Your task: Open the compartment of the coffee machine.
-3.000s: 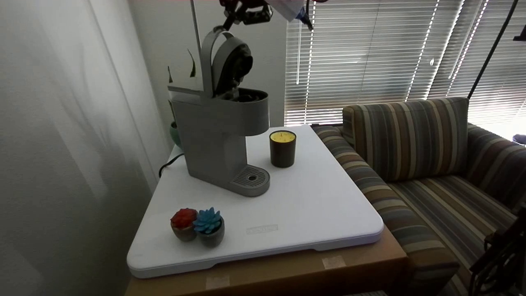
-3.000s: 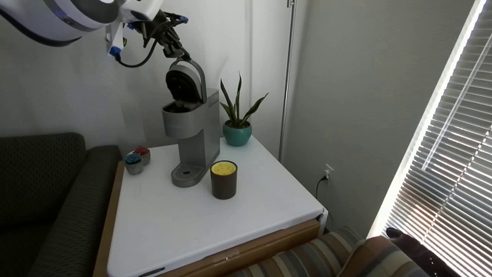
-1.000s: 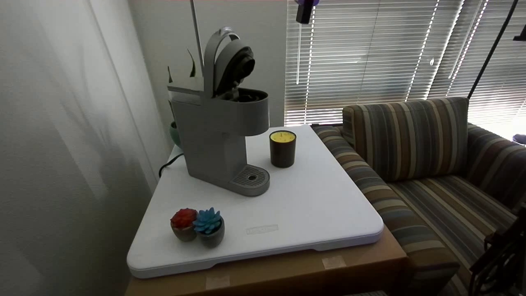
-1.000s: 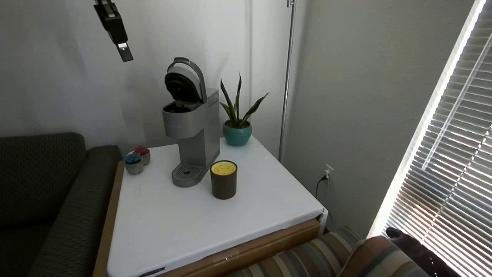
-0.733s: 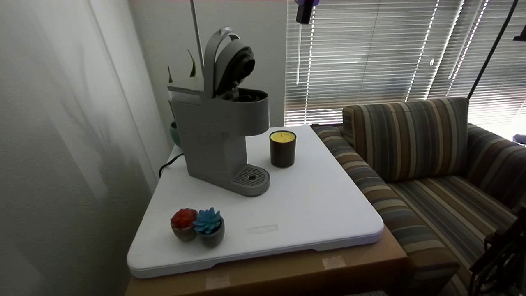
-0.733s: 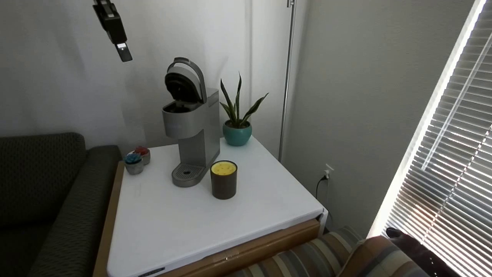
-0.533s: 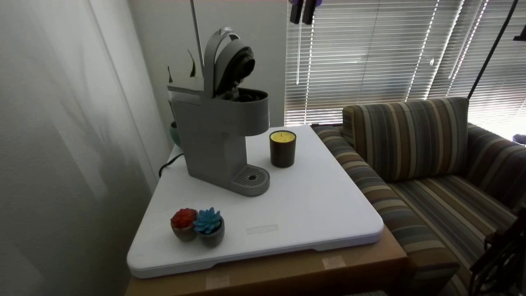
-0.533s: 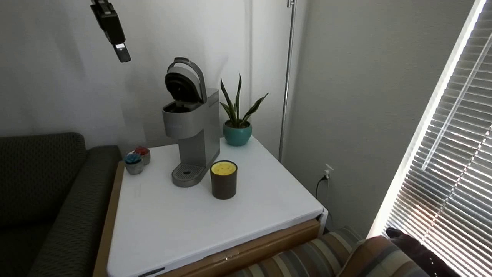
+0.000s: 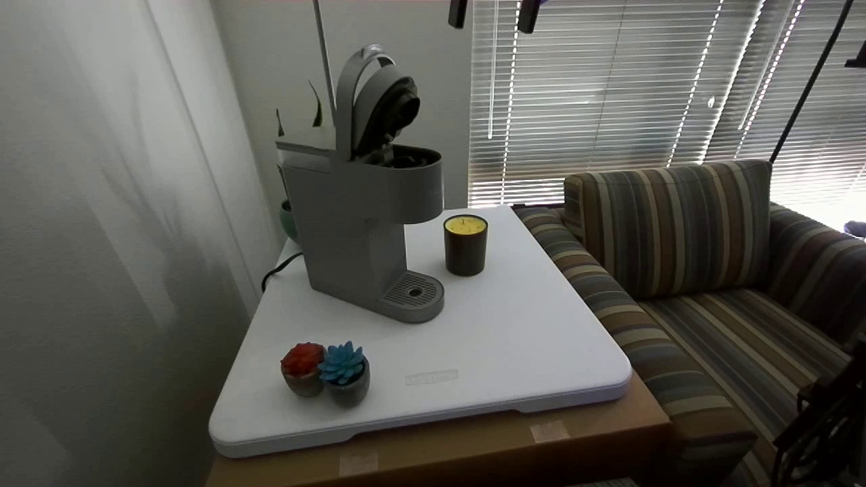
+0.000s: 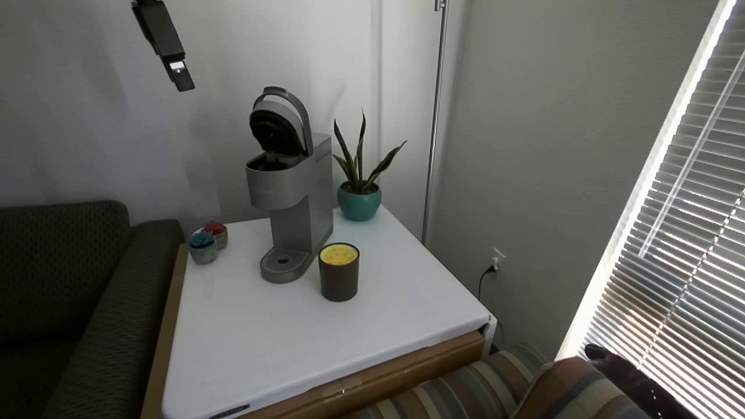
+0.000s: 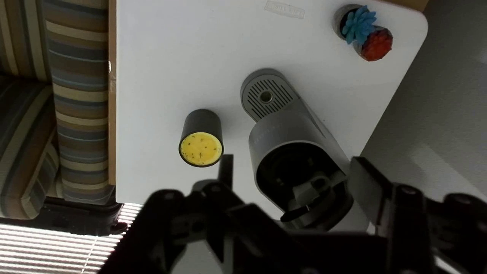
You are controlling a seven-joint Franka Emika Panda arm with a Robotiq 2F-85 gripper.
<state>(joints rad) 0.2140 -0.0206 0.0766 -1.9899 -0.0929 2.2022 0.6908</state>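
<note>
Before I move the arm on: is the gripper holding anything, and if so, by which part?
Nothing is held. The gripper is open, its fingers apart, and both exterior views show it clear of the raised lid.

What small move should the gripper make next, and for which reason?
I would probably back the gripper slightly away from the coffee machine: its lid stands tilted up, baring the dark chamber, so opening looks done, and the parted fingers hold nothing.

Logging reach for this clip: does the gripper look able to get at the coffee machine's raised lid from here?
Probably yes: the gripper hangs open, apart from the raised lid, with nothing showing between them in both exterior views. Distance is hard to judge.
</note>
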